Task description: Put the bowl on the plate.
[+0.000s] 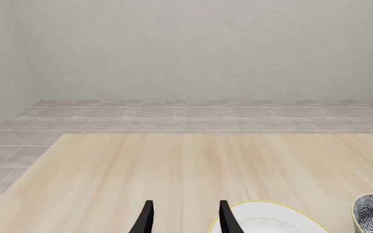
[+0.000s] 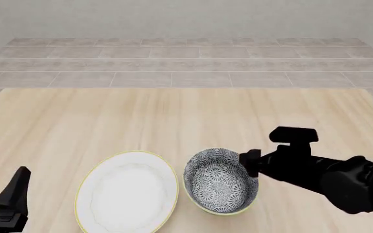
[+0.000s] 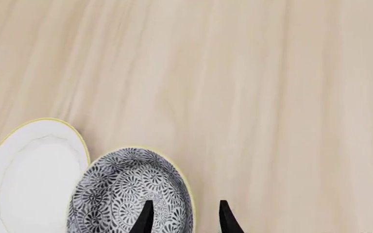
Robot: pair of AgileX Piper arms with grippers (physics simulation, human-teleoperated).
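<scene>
So the bowl (image 2: 220, 187) is sitting on the wooden surface (image 2: 173, 121) just to the right of the plate (image 2: 127, 191), rims nearly touching but I can't tell if they actually do. It's upright, nothing in it, and it's not on the plate yet, so the real job hasn't happened.

My right gripper (image 3: 182, 218) is down at the bowl's right-hand rim. From my right wrist cam, the two fingers are spread with a gap between them, one tip over the patterned inside and the other outside the yellowish rim. That's on purpose: a deep bowl like this is easiest to grab by pinching the wall, so straddling the rim makes sense. They're open and not clamped on anything as far as I can see. I came in from the side away from the plate, which I reckon keeps my arm from sweeping over the plate when I carry the bowl across.

The plate is flat and bare, wider than the bowl, so there's room to set it down in the middle.

My left gripper (image 1: 185, 218) is parked off at the near left edge, fingers apart, holding nothing, pointing out across the surface with the plate's rim just poking into its view. Probably just keeping out of the way.

Next I'd guess: pinch, lift, shift left, lower. Main worry is the wall slipping out of a thin pinch.
</scene>
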